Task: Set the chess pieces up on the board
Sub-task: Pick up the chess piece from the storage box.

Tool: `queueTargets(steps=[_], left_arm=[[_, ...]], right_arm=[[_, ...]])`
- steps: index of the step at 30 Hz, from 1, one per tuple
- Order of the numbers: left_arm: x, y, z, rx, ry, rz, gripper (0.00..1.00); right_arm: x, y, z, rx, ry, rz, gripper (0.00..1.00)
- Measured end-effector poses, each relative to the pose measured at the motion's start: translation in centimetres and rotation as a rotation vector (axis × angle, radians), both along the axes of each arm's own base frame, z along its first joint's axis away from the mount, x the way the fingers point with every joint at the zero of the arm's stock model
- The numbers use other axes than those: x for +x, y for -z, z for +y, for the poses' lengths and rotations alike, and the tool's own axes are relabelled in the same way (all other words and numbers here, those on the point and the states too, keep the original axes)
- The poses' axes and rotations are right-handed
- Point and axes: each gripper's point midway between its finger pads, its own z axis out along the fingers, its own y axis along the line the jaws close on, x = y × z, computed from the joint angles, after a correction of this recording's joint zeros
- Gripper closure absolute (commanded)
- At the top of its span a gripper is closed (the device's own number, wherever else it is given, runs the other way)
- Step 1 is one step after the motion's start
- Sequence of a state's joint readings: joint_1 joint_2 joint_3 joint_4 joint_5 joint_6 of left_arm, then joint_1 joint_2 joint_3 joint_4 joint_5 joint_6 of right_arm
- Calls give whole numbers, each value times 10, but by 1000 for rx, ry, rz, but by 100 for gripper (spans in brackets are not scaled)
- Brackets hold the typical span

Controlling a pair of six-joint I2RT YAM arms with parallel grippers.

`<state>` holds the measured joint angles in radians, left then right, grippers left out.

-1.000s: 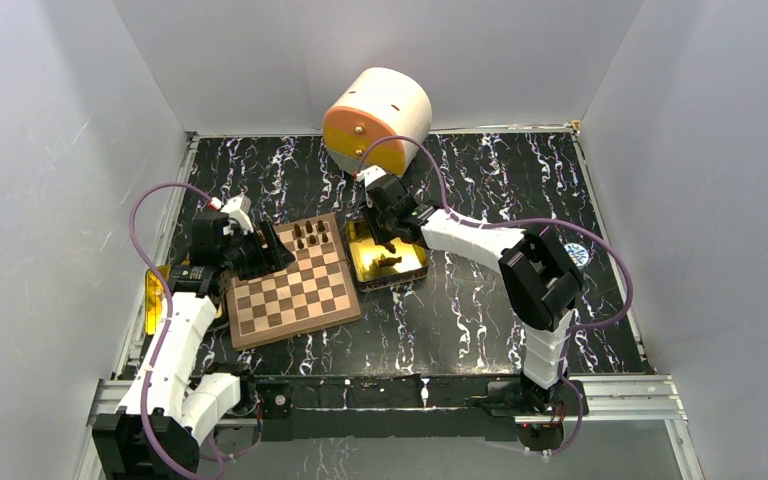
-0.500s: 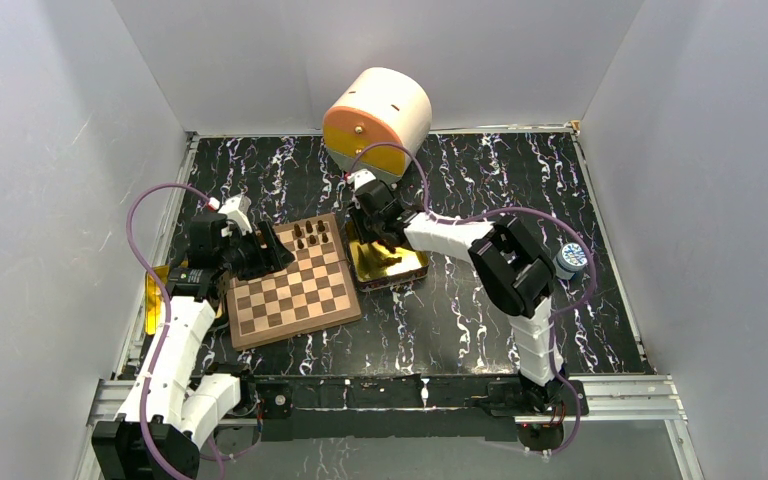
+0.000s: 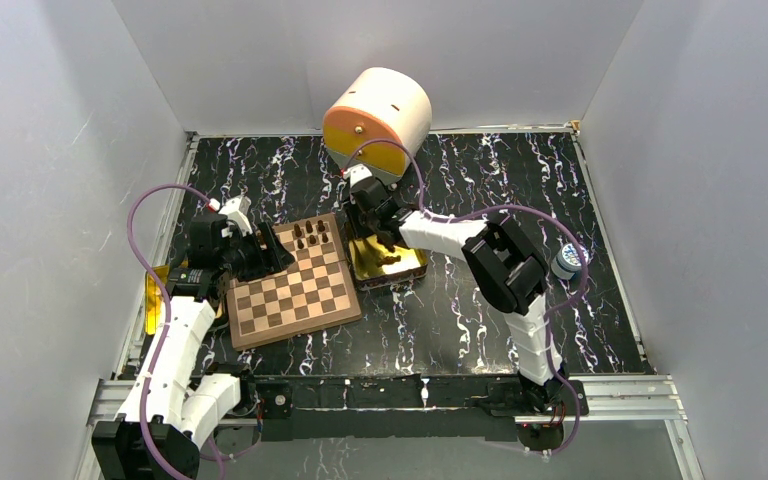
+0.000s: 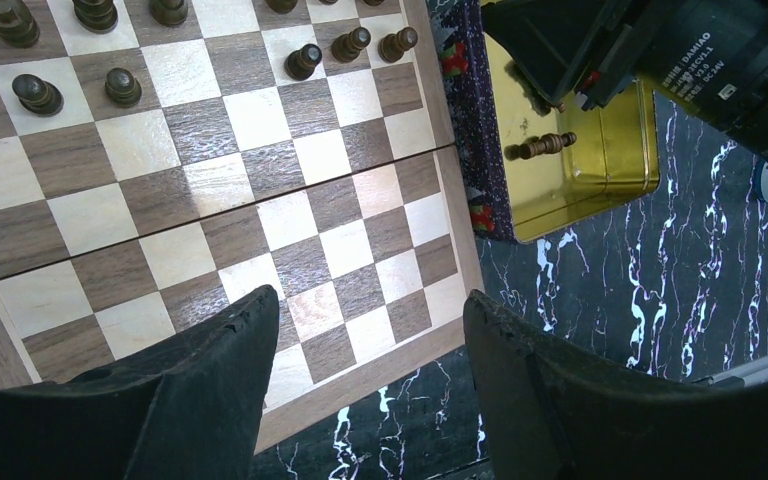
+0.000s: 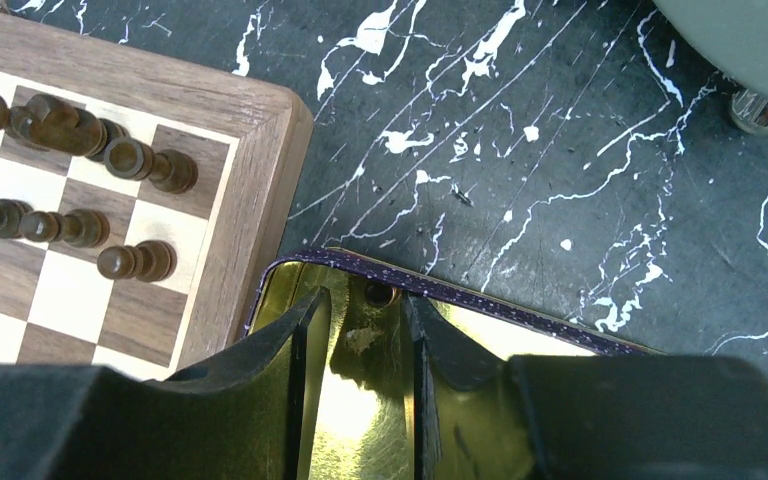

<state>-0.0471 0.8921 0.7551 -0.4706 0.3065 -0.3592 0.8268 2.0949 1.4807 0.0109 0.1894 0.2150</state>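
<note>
White "DAMIAO" is printed on the black motor point(image 4: 735, 55), upper right in the left wrist view; the smaller lines below it are unreadable.

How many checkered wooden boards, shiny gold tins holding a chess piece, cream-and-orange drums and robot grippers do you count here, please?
Checkered wooden board: 1
Shiny gold rectangular tin holding a dark chess piece: 1
Cream-and-orange drum: 1
Grippers, left gripper and right gripper: 2
Total: 5
</note>
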Motion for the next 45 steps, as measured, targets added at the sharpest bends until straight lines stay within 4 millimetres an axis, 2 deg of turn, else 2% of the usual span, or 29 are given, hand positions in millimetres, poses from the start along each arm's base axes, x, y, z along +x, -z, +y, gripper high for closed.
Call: queueTargets(steps=[10,26,36,45], left_arm=[[0,0,0,0,0,2,34],[1,-3,0,1,-1,-5,34],[1,-2,1,2,-3,-6,34],[2,-3,1,-1,-11,-5,34]], right_arm=[[5,13,1,-27,24,-1,62],[8,13,1,-36,40,-13,82],[0,12,1,-57,-2,-34,83],[-10,7,-8,-117,-3,18,83]])
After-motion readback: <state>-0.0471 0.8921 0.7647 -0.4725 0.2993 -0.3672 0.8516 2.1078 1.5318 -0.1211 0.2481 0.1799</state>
